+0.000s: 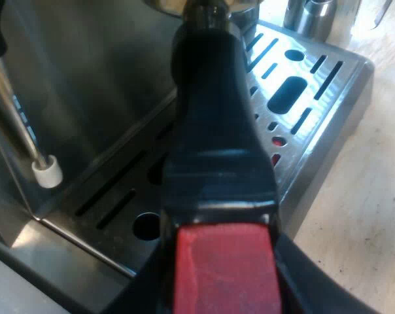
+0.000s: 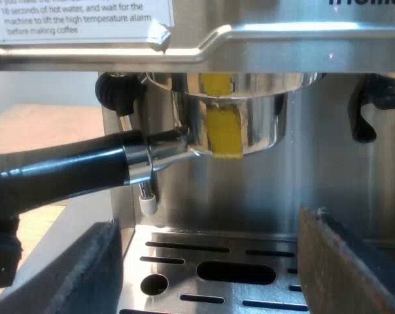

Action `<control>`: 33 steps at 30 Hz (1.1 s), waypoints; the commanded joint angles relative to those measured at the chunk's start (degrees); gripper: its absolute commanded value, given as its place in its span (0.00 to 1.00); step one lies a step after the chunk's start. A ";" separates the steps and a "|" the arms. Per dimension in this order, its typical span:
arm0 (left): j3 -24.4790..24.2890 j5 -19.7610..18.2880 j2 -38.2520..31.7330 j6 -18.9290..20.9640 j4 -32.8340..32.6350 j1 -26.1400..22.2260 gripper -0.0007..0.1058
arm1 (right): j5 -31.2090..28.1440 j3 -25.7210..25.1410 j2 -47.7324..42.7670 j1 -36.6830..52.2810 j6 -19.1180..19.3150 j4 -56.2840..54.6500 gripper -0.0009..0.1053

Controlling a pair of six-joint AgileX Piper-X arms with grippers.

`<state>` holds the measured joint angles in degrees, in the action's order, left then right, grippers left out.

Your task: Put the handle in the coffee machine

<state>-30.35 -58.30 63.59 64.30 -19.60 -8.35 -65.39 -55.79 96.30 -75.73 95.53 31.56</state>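
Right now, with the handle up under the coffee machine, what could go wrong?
The handle is up under the machine, but I cannot tell that it is locked; if my left gripper lets go early, it could drop onto the drip tray. The white tip of the steam pipe hangs near the handle, so swinging it sideways might knock the pipe.

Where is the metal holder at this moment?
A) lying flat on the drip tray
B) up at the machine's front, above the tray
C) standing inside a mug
B: the metal holder sits up at the espresso machine front, clear above the drip tray, its dark handle sticking out.
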 commanded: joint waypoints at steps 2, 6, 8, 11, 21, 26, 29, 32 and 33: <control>-0.88 -4.12 -0.42 0.14 2.83 0.66 0.01 | -0.44 -0.06 0.08 0.25 0.76 0.81 0.57; -1.05 -3.62 -0.42 0.14 5.49 0.65 0.01 | -0.44 -0.06 0.08 0.25 0.76 0.81 0.57; -1.44 -3.62 -0.42 0.14 5.86 0.65 0.01 | -0.44 -0.06 0.08 0.25 0.76 0.81 0.57; -2.30 -3.55 -0.42 0.14 6.92 0.65 0.01 | -0.44 -0.06 0.08 0.25 0.76 0.81 0.57; -2.98 -3.89 -0.42 1.41 7.52 0.65 0.01 | -0.44 -0.06 0.08 0.25 0.76 0.30 0.57; -5.26 -6.94 -0.42 4.22 6.52 0.65 0.01 | -0.44 -0.06 0.08 0.25 0.76 0.28 0.57; -6.46 -7.76 -0.42 4.86 6.52 0.65 0.01 | -0.44 -0.06 0.08 0.25 0.76 0.28 0.57; -7.77 -8.06 -0.42 4.96 6.21 0.65 0.01 | -0.44 -0.06 0.08 0.25 0.76 0.28 0.57; -7.77 -8.06 -0.42 4.96 6.22 0.65 0.01 | -0.44 -0.06 0.08 0.25 0.76 -0.11 0.57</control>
<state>-35.02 -58.69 64.60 68.33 -20.41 -7.80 -65.39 -55.79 96.30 -75.73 95.53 31.56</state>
